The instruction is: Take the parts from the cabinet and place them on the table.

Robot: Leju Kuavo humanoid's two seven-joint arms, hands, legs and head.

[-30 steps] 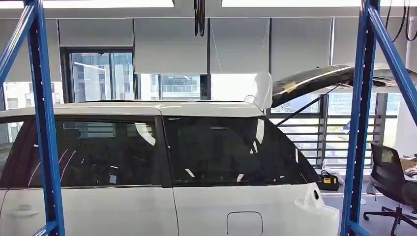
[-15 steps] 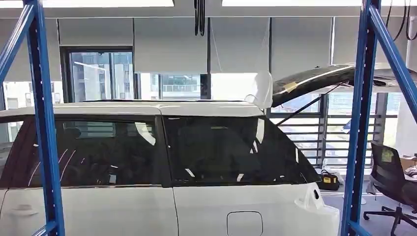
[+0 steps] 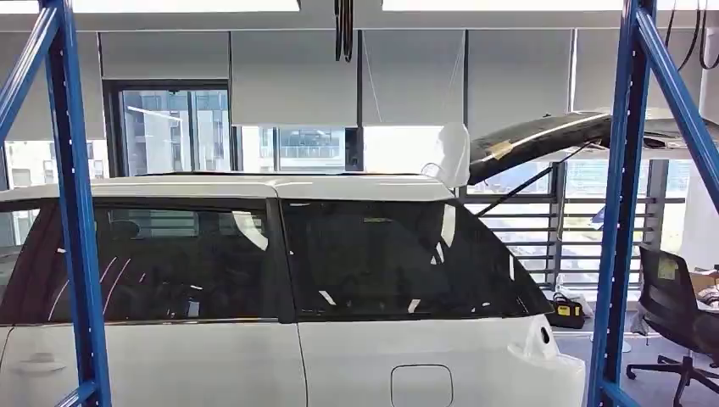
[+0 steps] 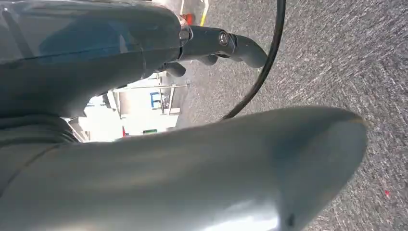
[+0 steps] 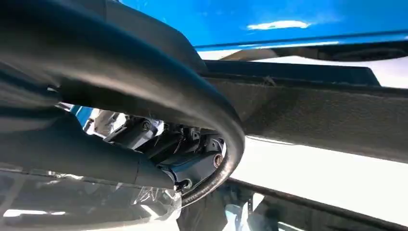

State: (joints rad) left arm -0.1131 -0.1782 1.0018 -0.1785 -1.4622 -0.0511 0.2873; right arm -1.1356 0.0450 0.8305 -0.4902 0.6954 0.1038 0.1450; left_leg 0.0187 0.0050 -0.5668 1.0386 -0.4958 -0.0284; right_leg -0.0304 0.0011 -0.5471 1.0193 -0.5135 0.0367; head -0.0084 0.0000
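The fingers (image 4: 240,45) of the left hand (image 4: 96,53) reach out loosely, dark and slightly bent. They stand apart from the thick thumb (image 4: 269,159) and there is nothing between them. The hand hangs over grey floor (image 4: 337,57) with a black cable (image 4: 269,57) trailing past it. I judge it is idle, kept low and out of the way while the other arm works.

The right hand (image 5: 120,139) is up inside the blue rack, which I take to be the cabinet. Its dark fingers (image 5: 183,149) lie just above crinkled clear film (image 5: 86,202), possibly the wrapping of a part. The view is too close and dark to be sure, and I cannot tell whether the fingers are pinching the film, resting on it or merely near it. A black cable (image 5: 211,120) loops around that hand. Beyond it run a dark shelf board (image 5: 312,106) and a blue beam (image 5: 288,19), so the hand sits between two levels of the rack, which is where a reach for stored parts would put it.

From the head, two blue posts (image 3: 76,212) of the rack frame a white car (image 3: 356,356) with its hatch (image 3: 543,136) raised. A chair (image 3: 678,314) stands at the right edge. The gaze is level, passing through the rack and not down at a shelf, so the fetching looks to be at an early stage. If the film does hold a part, it has yet to reach the desk. The rack beams are close to the right hand, and the looped cable could catch on them when the arm is drawn out.
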